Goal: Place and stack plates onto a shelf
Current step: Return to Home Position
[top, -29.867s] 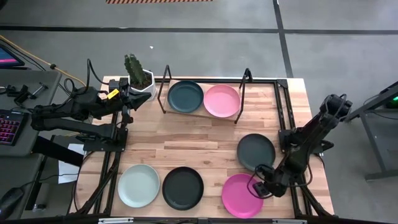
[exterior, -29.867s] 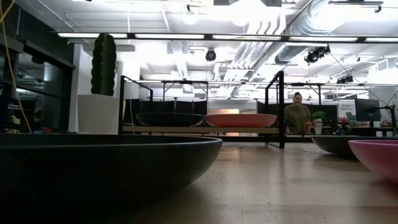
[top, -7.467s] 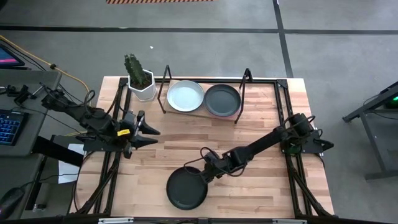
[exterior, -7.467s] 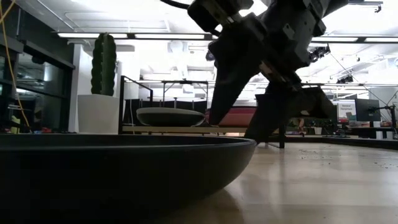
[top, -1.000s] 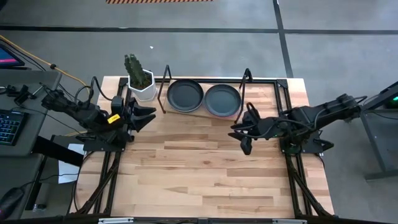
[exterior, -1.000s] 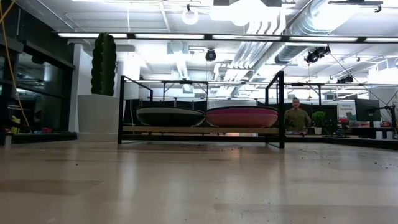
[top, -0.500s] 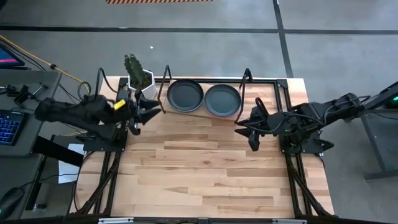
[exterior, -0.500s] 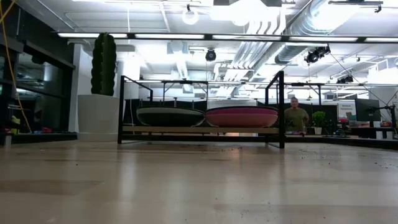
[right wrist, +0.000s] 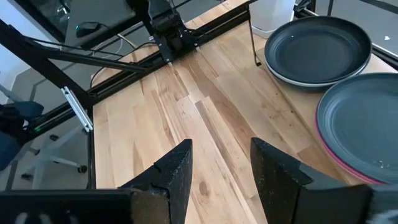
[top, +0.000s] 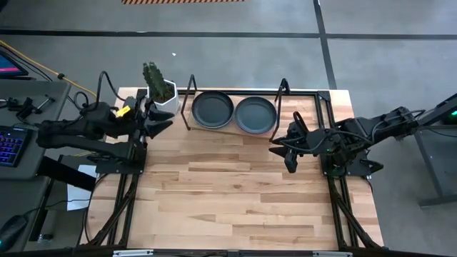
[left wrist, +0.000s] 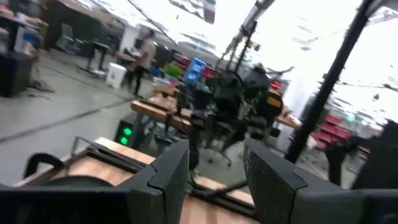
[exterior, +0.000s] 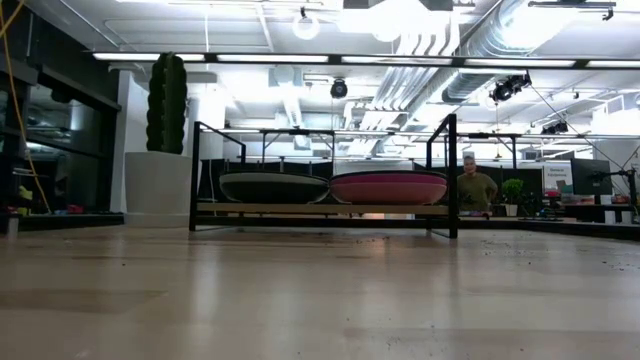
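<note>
Two stacks of plates rest on the shelf (top: 232,128) at the table's far edge. The left stack (top: 213,109) has a black plate on top, the right stack (top: 255,114) a dark grey one with a magenta rim (right wrist: 339,163) showing under it. The low view shows both stacks (exterior: 273,187) (exterior: 388,186) sitting on the shelf board (exterior: 320,208). My left gripper (top: 164,120) hovers open just left of the shelf, beside the cactus pot. My right gripper (top: 280,151) hovers open near the shelf's right end, in front of it, with nothing between its fingers (right wrist: 180,171).
A cactus in a white pot (top: 158,89) stands at the far left corner, close to my left gripper. Bare wooden tabletop (top: 235,193) stretches from the shelf to the near edge. A person (exterior: 475,185) stands in the room beyond the table.
My left gripper has drawn a little toward the far edge and the cactus pot, its arm swinging back to the left. My right gripper has pulled slightly toward the table's right edge. The plate stacks have kept still.
</note>
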Action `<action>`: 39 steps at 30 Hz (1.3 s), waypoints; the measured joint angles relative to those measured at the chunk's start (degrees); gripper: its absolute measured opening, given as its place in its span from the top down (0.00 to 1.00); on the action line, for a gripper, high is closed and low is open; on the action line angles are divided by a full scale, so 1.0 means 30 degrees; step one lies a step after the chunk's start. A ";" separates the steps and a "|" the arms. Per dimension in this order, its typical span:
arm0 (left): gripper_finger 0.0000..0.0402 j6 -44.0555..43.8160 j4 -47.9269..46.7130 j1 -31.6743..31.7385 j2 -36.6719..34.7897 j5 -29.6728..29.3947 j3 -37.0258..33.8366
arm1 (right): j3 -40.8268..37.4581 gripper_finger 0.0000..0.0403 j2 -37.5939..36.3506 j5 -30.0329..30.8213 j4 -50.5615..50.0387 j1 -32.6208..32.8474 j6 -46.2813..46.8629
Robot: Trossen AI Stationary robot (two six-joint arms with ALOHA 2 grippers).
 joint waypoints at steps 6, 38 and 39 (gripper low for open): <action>0.75 0.0477 -0.0039 -0.1434 0.0326 -0.0148 -0.0007 | 0.0000 0.64 0.0000 0.0009 0.0000 0.0000 -0.1276; 1.00 0.1789 0.4612 -0.2218 -0.8022 -0.0638 -1.0966 | -0.0002 0.64 0.0007 -0.0135 -0.0284 0.0000 -0.2441; 1.00 0.1778 0.4815 -0.2162 -0.8509 -0.0635 -1.1334 | -0.0001 0.64 0.0007 -0.0135 -0.0284 0.0000 -0.2441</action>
